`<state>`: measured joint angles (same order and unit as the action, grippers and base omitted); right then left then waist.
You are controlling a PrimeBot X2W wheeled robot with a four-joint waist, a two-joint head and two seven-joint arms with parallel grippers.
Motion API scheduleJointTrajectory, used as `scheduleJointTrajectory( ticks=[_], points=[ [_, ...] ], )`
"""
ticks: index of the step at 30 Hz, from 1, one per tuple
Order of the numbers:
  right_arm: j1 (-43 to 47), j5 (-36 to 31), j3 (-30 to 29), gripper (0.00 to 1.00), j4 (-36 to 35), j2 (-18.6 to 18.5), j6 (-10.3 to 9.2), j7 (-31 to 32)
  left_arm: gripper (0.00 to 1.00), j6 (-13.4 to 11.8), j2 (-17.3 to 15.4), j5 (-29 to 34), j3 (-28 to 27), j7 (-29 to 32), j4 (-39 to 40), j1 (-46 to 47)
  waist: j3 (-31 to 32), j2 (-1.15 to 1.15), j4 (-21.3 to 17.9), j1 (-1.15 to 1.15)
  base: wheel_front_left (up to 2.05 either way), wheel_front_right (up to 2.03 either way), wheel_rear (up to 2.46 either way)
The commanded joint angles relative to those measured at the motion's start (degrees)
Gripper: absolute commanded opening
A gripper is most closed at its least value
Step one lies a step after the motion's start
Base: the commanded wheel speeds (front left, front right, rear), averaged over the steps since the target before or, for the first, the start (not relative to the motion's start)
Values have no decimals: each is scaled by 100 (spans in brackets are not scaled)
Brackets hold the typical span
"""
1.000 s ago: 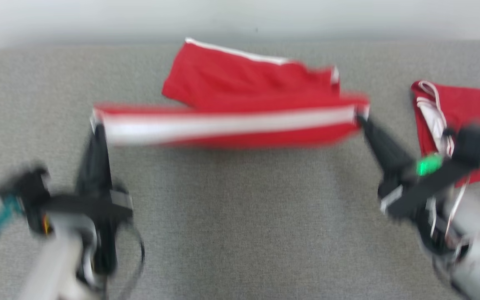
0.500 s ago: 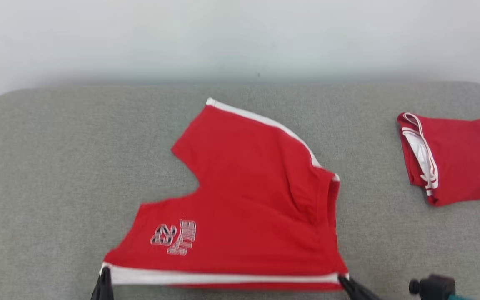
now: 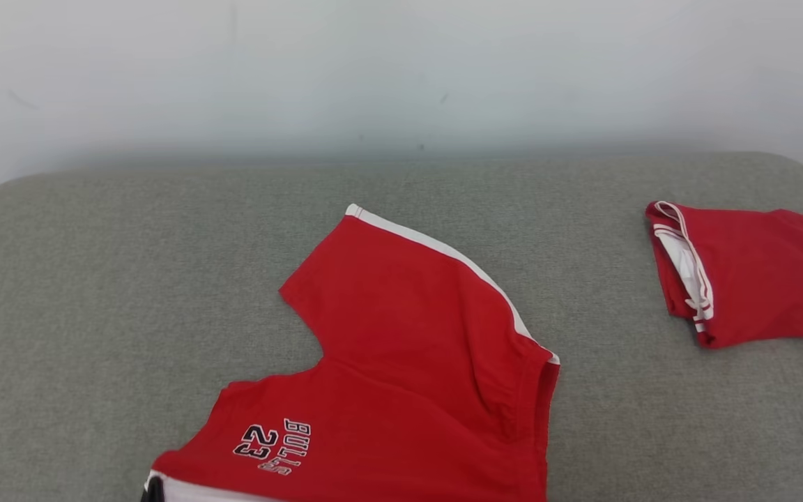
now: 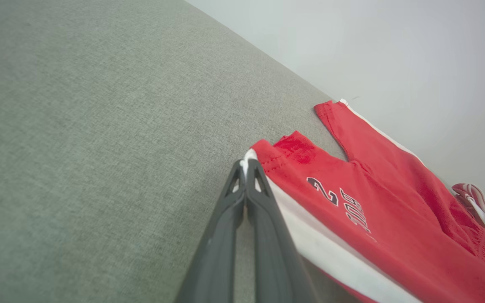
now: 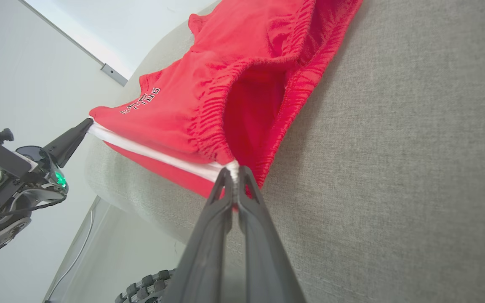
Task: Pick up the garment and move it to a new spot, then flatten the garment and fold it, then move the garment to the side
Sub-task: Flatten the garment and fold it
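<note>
**Red shorts held by two corner pinches**

The left gripper (image 4: 246, 166) and right gripper (image 5: 234, 170) each clamp their dark fingers shut on one end of the white stripe (image 4: 331, 256) of the red knit basketball shorts (image 3: 408, 362). The shorts lie spread at the near edge of the grey woven cushion (image 3: 95, 279). Uneven pulling could slip a thin pinch or drag the shorts off that edge.

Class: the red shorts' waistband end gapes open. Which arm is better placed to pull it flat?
Right, probably. The right gripper, jaws shut, pinches the shorts' white edge right at that gaping waistband; the left gripper holds the far leg-hem corner near the printed number.
</note>
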<state>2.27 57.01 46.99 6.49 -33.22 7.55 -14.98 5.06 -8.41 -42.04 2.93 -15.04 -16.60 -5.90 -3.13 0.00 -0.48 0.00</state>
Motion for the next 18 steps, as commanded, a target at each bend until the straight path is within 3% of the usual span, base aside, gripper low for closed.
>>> scheduleJointTrajectory(
  ticks=[1, 8, 13, 18],
  points=[
    [-104, -28, -100, 0, -72, 21, -12, -24, 0, 36, -47, 103, -78, -19, 46, 134, 11, 0, -78, 0, 0, 0, 0],
    [-520, 250, -502, 0, -542, 199, -12, -23, 0, 93, -459, 457, 89, 193, 240, 1044, -170, 0, -393, 0, 0, 0, 0],
    [-1023, 504, -747, 0, -609, 336, -12, -23, 0, 126, -829, 652, 295, 751, 226, 2199, -520, 0, -647, 0, 0, 0, 0],
    [-1672, 606, -783, 0, -412, 566, -12, -23, 0, 166, -1128, 728, 493, 1331, -297, 3381, -1025, 0, -980, 0, 0, 0, 0]
  ],
)
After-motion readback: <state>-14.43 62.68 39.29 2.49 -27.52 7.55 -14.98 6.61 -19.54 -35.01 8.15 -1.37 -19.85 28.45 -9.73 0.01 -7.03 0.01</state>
